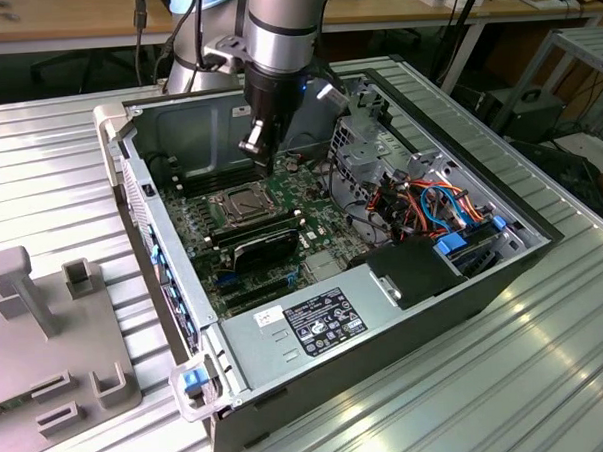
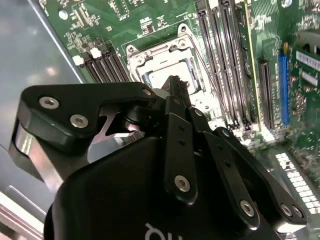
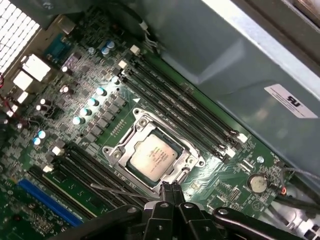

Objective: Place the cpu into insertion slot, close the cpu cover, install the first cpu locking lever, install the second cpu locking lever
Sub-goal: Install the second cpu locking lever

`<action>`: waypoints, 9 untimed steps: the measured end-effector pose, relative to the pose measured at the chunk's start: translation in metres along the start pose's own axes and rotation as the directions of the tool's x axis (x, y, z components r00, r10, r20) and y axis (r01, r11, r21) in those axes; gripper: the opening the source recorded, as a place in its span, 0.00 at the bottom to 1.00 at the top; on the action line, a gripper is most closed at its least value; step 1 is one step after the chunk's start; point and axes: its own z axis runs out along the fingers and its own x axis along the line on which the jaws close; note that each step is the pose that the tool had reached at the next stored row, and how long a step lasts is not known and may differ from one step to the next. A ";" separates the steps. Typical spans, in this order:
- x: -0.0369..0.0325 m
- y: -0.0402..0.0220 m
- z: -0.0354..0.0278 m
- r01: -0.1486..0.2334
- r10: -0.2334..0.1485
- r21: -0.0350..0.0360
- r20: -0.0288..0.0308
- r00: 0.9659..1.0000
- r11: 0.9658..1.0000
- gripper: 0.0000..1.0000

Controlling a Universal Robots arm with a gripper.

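Tool (image 1: 261,160), fingers together, empty, poised over case (image 1: 388,362); chip (image 3: 152,156) seated in socket (image 3: 114,154), 7 o'clock from tool in exterior view.

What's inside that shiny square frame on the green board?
The cpu lies inside the cpu cover window, its silvery-tan top showing. Whatever is under the chip is covered by it, so that cannot be seen.

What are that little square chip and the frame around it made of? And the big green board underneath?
The cpu looks metal-topped: a matt silvery-tan plate catching soft glare. The cpu cover framing it seems thin stamped steel, bright along its edges. The motherboard looks like green lacquered circuit laminate, probably fibreglass, going by its fine traces.
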 end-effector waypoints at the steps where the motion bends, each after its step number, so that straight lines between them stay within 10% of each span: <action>1: 0.0000 0.0000 0.0000 0.011 -0.011 0.000 0.000 1.000 1.000 0.11; 9: 0.0084 -0.0103 -0.0001 0.050 -0.050 -0.003 0.002 0.999 0.999 0.11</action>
